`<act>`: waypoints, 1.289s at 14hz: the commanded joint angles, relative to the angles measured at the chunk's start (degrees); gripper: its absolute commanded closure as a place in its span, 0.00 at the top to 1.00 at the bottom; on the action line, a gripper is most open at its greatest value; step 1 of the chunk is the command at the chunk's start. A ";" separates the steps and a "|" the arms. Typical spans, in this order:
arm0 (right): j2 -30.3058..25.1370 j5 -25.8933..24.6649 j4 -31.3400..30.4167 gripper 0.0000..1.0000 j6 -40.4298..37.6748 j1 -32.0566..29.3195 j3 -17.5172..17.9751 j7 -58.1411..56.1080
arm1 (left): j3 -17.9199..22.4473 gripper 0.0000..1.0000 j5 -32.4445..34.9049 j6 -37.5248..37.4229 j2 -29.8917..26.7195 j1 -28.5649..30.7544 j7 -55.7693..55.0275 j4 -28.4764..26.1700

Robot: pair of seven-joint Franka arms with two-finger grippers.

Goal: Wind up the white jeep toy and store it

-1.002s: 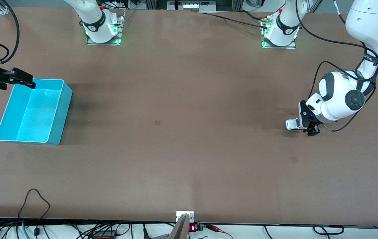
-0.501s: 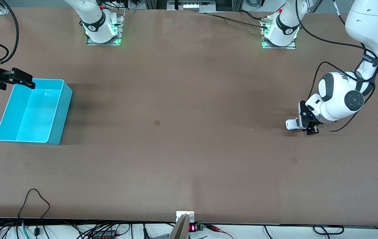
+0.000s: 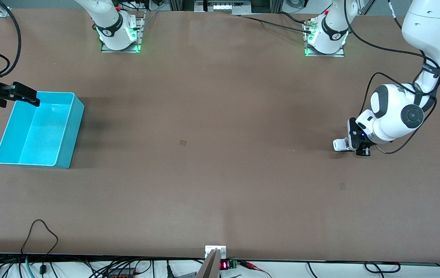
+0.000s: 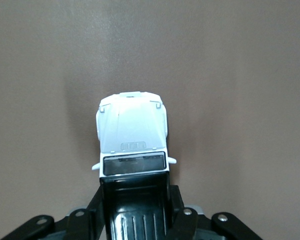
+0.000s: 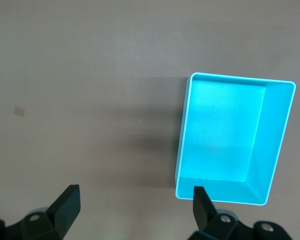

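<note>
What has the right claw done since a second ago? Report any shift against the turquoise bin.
No. The right claw has stayed almost still at the rectangular turquoise plastic bin's corner.

You have two arms in glossy white shells with dark grey joint caps, one round cap showing plainly on the left arm (image 3: 413, 115). Each base sits on a metal plate and glows green at its foot, with a black band bearing a small mark around the column. Black cables loop loosely along both arms. The left gripper (image 3: 360, 148) and the right gripper (image 3: 23, 94) are matte black; in the wrist views you can see silver screw heads set in their finger mounts.
</note>
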 commanded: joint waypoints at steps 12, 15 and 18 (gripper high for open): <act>-0.41 1.18 -0.55 1.00 0.06 -0.52 0.34 0.10 | -0.35 0.18 0.69 0.31 1.20 0.57 -1.07 0.32; -0.41 1.18 -0.55 1.00 0.06 -0.79 0.34 0.10 | -0.44 0.12 0.87 0.31 1.55 1.18 -0.99 0.41; -0.41 1.36 -0.55 1.00 -0.03 -0.88 0.26 0.10 | -0.44 0.10 1.22 0.31 1.81 1.97 -0.90 0.49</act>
